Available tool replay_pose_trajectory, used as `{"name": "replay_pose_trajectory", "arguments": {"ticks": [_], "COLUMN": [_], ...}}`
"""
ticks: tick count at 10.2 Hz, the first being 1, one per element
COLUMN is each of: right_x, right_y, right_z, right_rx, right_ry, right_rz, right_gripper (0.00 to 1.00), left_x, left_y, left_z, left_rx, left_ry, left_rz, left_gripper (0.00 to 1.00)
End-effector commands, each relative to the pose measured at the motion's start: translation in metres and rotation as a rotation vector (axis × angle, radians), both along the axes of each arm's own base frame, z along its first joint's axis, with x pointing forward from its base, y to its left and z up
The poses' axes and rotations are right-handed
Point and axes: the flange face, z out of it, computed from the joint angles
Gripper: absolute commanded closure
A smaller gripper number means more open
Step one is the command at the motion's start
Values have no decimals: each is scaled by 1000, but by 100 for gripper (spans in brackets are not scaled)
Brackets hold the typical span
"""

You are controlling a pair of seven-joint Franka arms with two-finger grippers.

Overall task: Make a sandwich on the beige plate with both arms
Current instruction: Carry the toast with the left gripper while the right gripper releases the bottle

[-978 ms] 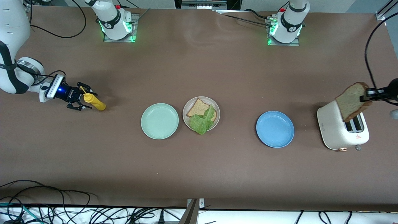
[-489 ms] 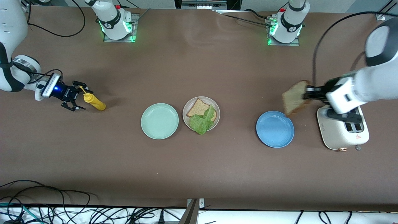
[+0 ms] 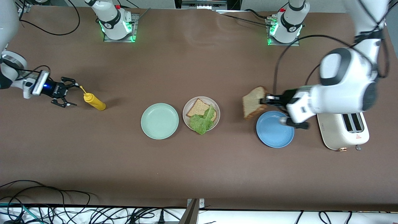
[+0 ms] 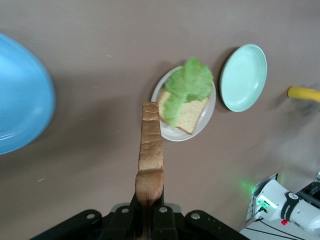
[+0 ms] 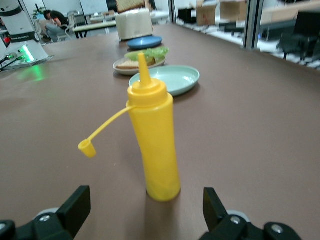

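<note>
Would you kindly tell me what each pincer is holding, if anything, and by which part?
The left pincer grips a bread slice by one crust edge, over the table beside the blue plate. The right pincer is open beside the mustard bottle, holding nothing.

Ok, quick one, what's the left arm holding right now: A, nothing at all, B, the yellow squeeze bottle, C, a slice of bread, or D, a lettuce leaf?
C: the left gripper is shut on a bread slice, carried in the air by the blue plate's edge; the yellow bottle stands free on the table in front of the open right gripper.
</note>
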Motion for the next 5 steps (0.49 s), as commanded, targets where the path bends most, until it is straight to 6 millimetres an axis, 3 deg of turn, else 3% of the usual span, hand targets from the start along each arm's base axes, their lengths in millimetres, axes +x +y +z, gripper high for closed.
{"name": "replay_pose_trajectory", "arguments": {"ticks": [1,3,5], "right_x": [34,55,85], "right_y": [-27,-36,-26], "right_z": [58,106,164], "right_rx": [-116,-215,-335], "right_ry": [149,321,468], "right_rz": [23,-55,-136], "right_gripper": [0,0,0], "left_x": [-3,-5,-10], "left_y": [-54,-86,-124], "left_z": [-25,-65,-106], "left_rx": [-130,-273,-264], "left_ry": [37,160,183], "left_rz": [32,84,79], "left_gripper": [100,100,100]}}
